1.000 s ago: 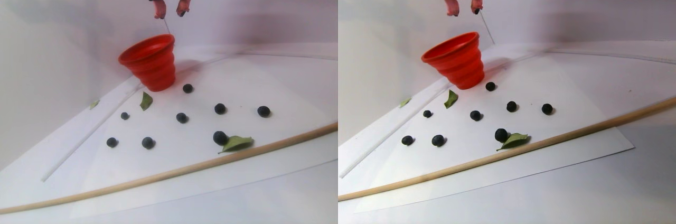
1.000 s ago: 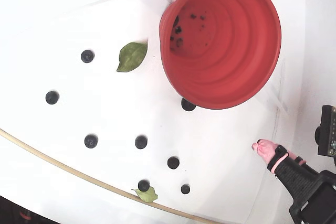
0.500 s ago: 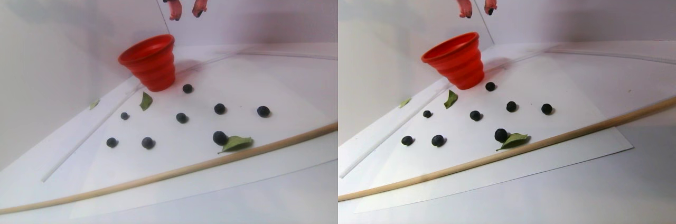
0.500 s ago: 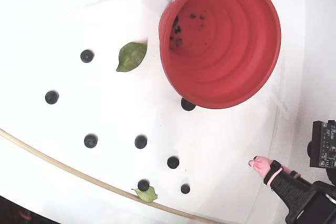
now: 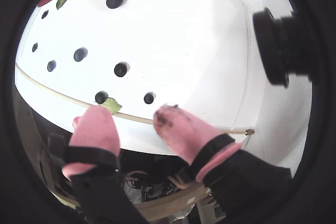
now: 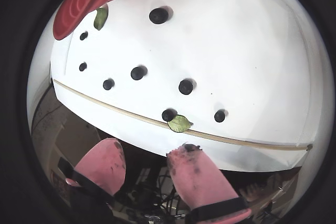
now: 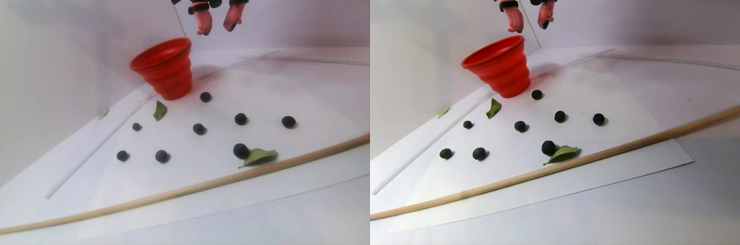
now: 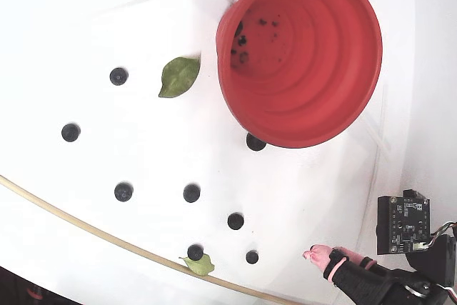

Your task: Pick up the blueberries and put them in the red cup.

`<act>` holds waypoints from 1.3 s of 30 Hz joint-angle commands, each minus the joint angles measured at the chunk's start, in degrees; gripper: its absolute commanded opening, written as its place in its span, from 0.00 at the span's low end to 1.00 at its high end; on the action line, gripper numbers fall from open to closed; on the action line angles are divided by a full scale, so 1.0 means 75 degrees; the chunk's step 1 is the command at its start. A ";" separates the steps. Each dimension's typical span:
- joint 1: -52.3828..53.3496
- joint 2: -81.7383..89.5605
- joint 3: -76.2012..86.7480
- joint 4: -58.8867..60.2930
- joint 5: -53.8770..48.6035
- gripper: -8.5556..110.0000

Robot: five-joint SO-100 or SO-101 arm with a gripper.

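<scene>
White desk [image 8: 86,5] surface is seen in the fixed view, with the red cup [image 8: 307,62] well beyond the end effector [image 8: 312,255]; blueberries [image 8: 191,193] are scattered left of it. In both wrist views, pink fingertips [image 6: 197,174] are held apart, empty. In the stereo pair view, end effector [image 7: 218,26] is raised, up-right of cup [image 7: 163,67].

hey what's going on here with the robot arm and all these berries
A robot arm is collecting blueberries into a red cup. Right now its gripper, with pink fingertips, is open and empty, up in the air beside the cup. Eight berries lie loose on the white sheet, one tucked against the foot of the cup, another touching a green leaf near the wooden stick. Dark specks show at the bottom of the cup. No berry is being held.
</scene>
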 commanded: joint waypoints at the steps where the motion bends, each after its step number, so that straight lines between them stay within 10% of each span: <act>1: 0.0094 0.0668 0.0070 0.0000 -0.0129 0.20; 39: -0.0375 -0.0023 0.1723 -0.3410 -0.0668 0.20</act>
